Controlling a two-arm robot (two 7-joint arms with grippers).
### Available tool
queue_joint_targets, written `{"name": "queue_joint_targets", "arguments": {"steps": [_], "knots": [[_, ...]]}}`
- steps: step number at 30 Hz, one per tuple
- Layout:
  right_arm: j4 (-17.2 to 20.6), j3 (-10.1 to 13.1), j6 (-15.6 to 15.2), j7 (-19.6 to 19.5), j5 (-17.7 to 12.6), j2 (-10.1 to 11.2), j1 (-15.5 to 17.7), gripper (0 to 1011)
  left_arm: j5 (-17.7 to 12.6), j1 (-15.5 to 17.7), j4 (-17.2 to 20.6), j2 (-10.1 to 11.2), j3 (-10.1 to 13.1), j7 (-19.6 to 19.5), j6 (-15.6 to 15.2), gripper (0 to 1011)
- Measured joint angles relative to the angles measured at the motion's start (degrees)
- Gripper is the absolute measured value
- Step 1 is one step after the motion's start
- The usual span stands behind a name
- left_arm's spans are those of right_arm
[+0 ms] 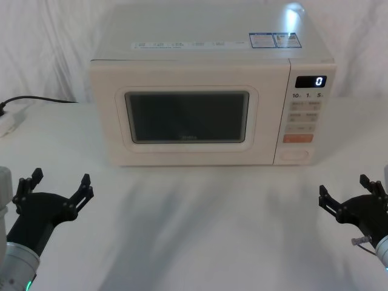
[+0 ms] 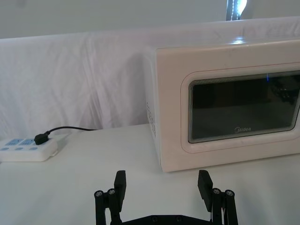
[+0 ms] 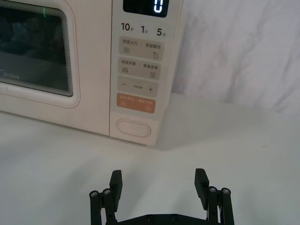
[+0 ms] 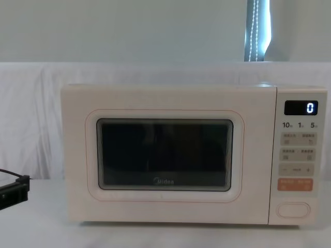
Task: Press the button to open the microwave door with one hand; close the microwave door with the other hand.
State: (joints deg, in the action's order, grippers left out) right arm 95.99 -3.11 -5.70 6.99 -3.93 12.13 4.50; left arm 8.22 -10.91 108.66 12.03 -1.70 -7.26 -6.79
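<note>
**Closed Midea microwave, both grippers spread wide on the worktop's near side**

The white-draped worktop (image 1: 194,230) carries a cream microwave (image 1: 212,54), boxy with smooth panels and rounded corners. The microwave door (image 1: 115,139) sits shut, flush with the body; its dark rounded-rectangle glass window (image 4: 164,154) bears a small "Midea" logo along the lower edge. What lies behind the glass cannot be made out. On the microwave's right side runs the narrow control panel (image 1: 303,115): a black display (image 3: 145,6) reads "0", with "10", "1" and "5" printed beneath, then small beige keys, an orange rectangular key (image 3: 136,102), and lowest the button (image 3: 133,128), a wide cream pill with a raised rim.

A white power strip (image 2: 28,148) with a black plug lies at the worktop's far left.

The left gripper (image 1: 60,185) hovers near the front left, fingers released and apart. The right gripper (image 1: 345,191) hovers front right, well short of the button, fingers likewise parted, holding nothing.
</note>
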Motion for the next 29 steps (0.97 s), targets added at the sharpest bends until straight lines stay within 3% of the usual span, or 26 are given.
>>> {"name": "queue_joint_targets", "arguments": {"steps": [29], "knots": [[0.00, 0.00, 0.00, 0.00, 0.00, 0.00, 0.00, 1002, 0.00, 0.08, 0.00, 0.02, 0.03, 0.00, -0.08, 1001]]}}
